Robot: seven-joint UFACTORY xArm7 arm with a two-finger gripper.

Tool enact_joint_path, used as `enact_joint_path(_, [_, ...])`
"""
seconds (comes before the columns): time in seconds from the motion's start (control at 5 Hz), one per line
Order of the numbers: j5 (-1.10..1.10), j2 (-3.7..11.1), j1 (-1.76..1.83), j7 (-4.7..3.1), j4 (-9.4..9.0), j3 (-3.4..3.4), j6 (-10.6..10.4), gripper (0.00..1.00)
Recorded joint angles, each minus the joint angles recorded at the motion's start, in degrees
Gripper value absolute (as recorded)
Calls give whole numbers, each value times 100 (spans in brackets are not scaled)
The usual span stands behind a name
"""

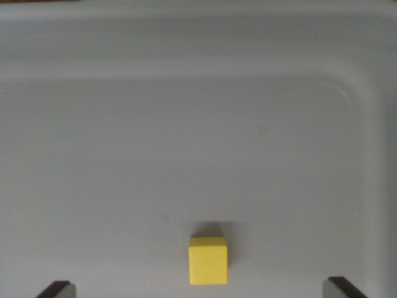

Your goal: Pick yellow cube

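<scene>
A small yellow cube rests on the pale grey floor of a plastic bin, low in the wrist view and near its middle. My gripper is open: one dark fingertip shows at the bottom left corner and the other fingertip at the bottom right. The cube lies between the two tips, slightly above their line, touching neither. Nothing is held.
The bin's wall rises along the top of the view and curves round at the upper right corner. A faint mark shows on the bin floor.
</scene>
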Motion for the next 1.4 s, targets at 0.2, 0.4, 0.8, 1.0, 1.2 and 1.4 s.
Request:
enact_joint_path(0.2, [0,0,0,0,0,0,0,0])
enact_joint_path(0.4, [30,36,-5,-51,-167,-8,-186,0])
enact_joint_path(0.8, [62,74,-10,-104,-341,-16,-380,0])
enact_joint_path(1.0, [62,74,-10,-104,-341,-16,-380,0])
enact_joint_path(1.2, [97,118,-15,-165,-540,-26,-602,0])
enact_joint_path(1.4, [97,118,-15,-165,-540,-26,-602,0])
